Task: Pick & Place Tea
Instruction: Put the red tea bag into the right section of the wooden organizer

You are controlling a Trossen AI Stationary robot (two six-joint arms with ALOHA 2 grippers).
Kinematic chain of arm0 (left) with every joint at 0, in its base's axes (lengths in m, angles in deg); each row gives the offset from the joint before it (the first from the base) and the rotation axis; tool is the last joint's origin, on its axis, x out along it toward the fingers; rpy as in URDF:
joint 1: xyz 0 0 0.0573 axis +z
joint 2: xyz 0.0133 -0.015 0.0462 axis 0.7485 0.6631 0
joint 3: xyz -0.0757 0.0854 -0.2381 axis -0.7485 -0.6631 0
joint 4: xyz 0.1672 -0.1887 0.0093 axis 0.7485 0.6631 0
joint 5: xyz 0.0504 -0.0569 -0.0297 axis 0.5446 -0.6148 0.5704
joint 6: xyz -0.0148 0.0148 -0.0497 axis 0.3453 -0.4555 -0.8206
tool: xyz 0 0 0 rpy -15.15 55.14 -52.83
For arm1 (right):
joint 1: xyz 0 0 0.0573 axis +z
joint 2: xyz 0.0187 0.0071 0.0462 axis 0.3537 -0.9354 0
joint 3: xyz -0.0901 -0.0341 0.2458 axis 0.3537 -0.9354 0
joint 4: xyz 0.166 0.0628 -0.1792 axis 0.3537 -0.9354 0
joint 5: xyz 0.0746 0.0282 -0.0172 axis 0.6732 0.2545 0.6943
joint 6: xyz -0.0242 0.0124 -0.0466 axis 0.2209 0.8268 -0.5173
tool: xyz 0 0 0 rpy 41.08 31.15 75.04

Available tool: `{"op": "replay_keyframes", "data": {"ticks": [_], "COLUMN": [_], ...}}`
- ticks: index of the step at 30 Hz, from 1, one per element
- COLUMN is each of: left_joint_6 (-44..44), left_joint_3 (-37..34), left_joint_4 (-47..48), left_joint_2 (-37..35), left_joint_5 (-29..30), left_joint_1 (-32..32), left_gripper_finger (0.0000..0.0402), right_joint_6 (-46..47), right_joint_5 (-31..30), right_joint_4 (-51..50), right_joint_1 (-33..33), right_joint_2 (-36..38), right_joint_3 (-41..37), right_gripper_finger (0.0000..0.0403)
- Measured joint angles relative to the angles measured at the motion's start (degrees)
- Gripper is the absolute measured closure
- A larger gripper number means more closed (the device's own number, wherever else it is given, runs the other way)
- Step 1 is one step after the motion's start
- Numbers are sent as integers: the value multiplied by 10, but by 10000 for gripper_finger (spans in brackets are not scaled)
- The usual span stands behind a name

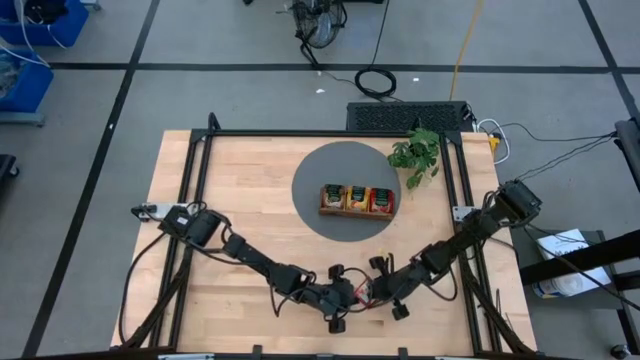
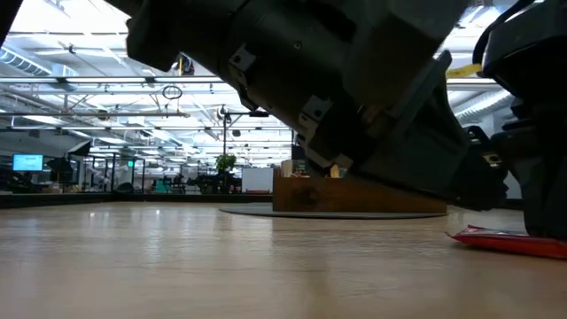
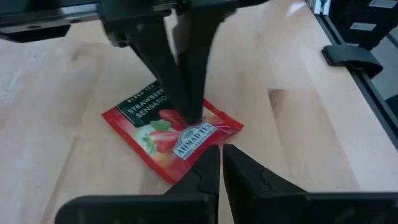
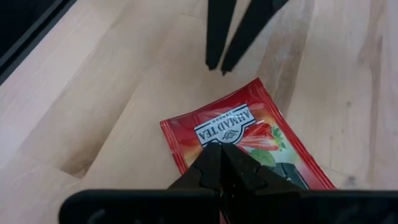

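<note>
Lighting even and bright from overhead; ceiling strip lights (image 2: 106, 84) visible in low view. Table (image 1: 230, 180) evenly lit, shadows soft. Low view: near arm housing (image 2: 354, 89) dark, backlit, out of focus. Wrist views sharp on red packet (image 3: 155, 134); nearest fingers slightly soft.

Red strawberry tea packet (image 3: 171, 137) lies flat on the wood; more packets (image 1: 357, 198) fill the tray.

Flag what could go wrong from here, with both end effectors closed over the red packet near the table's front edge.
1. The right end effector is shut with its tips on the flat red strawberry tea packet, which lies on the wooden table; it may only pin it, not lift it.
2. The left end effector, also shut, sits close opposite; the two could collide or tug the packet.
</note>
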Motion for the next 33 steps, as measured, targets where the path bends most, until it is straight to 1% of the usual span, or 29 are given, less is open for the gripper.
{"op": "replay_keyframes", "data": {"ticks": [7,12,14,17,19,23,27,31,33], "left_joint_6": [-7,-7,-1,1,-5,-12,-14,-22,-22], "left_joint_3": [0,0,0,0,0,-1,0,0,0], "left_joint_4": [2,-15,-25,-48,-40,-30,-18,-14,-22], "left_joint_2": [0,0,0,0,1,6,4,4,10], "left_joint_5": [2,12,8,3,3,3,29,22,17], "left_joint_1": [1,0,0,0,1,-1,-2,-2,-2], "left_gripper_finger": [378,378,378,378,378,378,378,378,378], "right_joint_6": [-27,-37,-35,-20,5,92,161,223,254], "right_joint_5": [12,11,2,-36,-57,-85,-107,-114,-114], "right_joint_4": [63,73,76,69,45,-32,-104,-168,-165], "right_joint_1": [4,12,17,28,33,42,52,57,58], "right_joint_2": [-1,20,38,68,90,119,123,120,120], "right_joint_3": [-2,-3,-3,-2,-2,-1,-1,-1,-7], "right_gripper_finger": [403,403,403,403,403,403,403,403,403]}}
